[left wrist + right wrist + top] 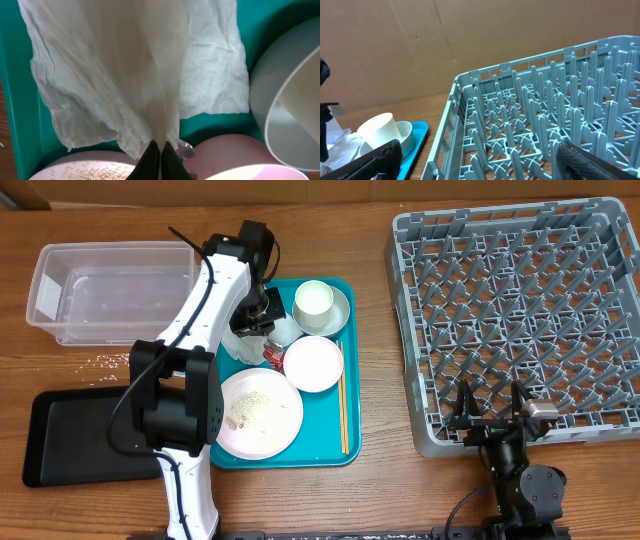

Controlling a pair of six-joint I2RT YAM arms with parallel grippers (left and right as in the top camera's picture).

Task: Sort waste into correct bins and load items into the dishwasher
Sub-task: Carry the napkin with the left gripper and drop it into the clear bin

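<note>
**Napkin pinched, nothing sorted yet**

My left end effector (160, 156) is pressed together on a fold of the napkin (125, 75). The wrist view shows the paper gathered into the tips, above the teal tray (325, 435) at centre frame. I can't tell whether the napkin is fully clear of the tray. My right end effector (489, 406) is spread wide and pinching nothing, at the lower edge of the dish rack (520, 320) on the right of the frame.

I judge the job to be right at its start. The clear tub (110, 290) at upper left and the black tray (70, 435) at lower left show nothing inside them, and the dish rack carries no dishes.

- **Waste:** The red wrapper (272, 357) lies on the teal tray, just beside the pink bowl (314, 365). The rice scraps (250, 408) sit on the pink plate (275, 425), and a few loose grains (108, 361) lie on the bench (380, 480) below the clear tub.
- **Dishes:** The cup (313, 298) stands in the grey-green bowl (343, 315) at the top of the teal tray.
- **Other:** A pair of chopsticks (343, 405) lies along the tray's right side.

Everything is left to do. The napkin needs a bin, then the wrapper and the scraps, then all four dishes go across to the rack. The pictures don't tell me which bin takes which waste.
</note>
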